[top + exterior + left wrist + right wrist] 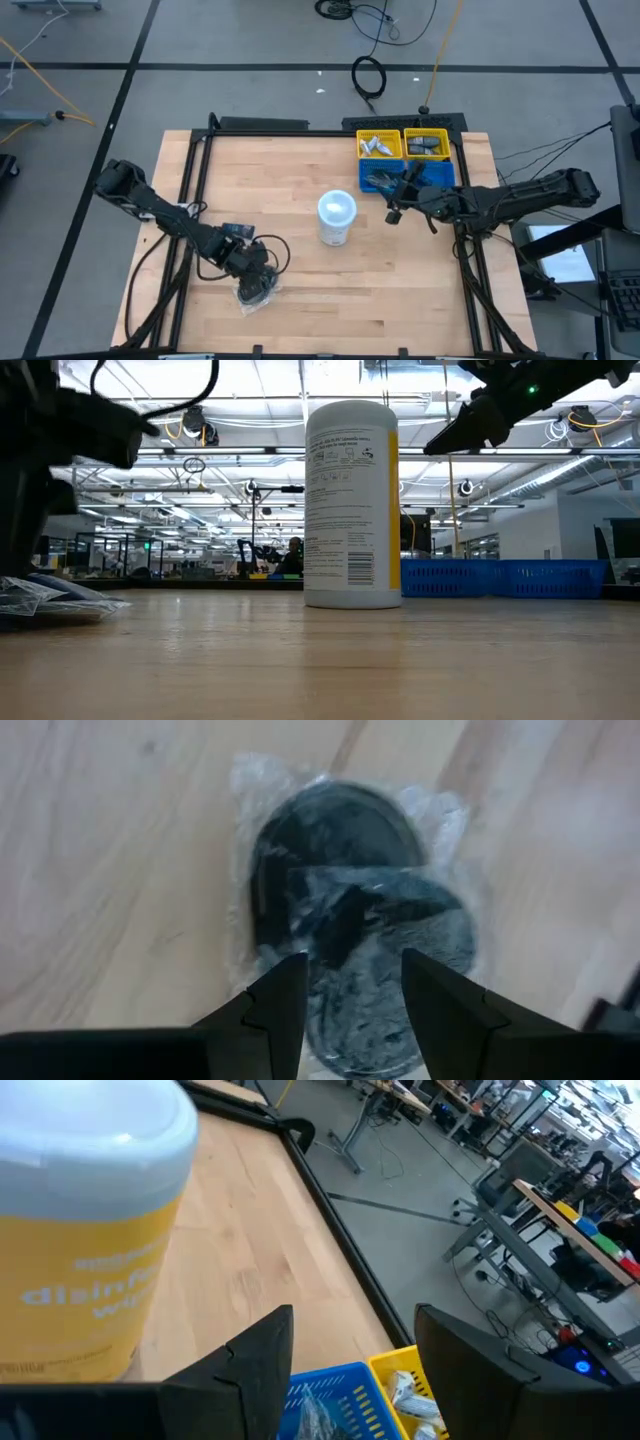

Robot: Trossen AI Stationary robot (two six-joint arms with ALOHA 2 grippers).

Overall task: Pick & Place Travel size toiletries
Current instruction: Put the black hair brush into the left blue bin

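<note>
Two dark round discs in crinkled clear wrap point(345, 890) lie flat on the wooden table near its left near part point(255, 292), and show low at the left of the low view point(50, 600). My left gripper point(350, 985) is open and points down over them point(256, 276), one finger on each side of the nearer disc. My right gripper point(352, 1342) point(393, 212) is open and empty, raised above the table point(445, 442) beside the blue bin. White tubes point(410, 1390) lie in a yellow bin. My left gripper stands over the wrapped discs from above, its fingertips point(285, 995) at the nearer disc's edge. I cannot tell whether they touch the wrap. The discs lie flat on the table.
A white tub with a pale lid point(337, 217) stands upright mid-table point(350, 500), close to my right gripper point(90, 1210). Two yellow bins point(402, 146) and a blue bin point(442, 176) holding small items sit at the far right. Black frame rails run along the table edges.
</note>
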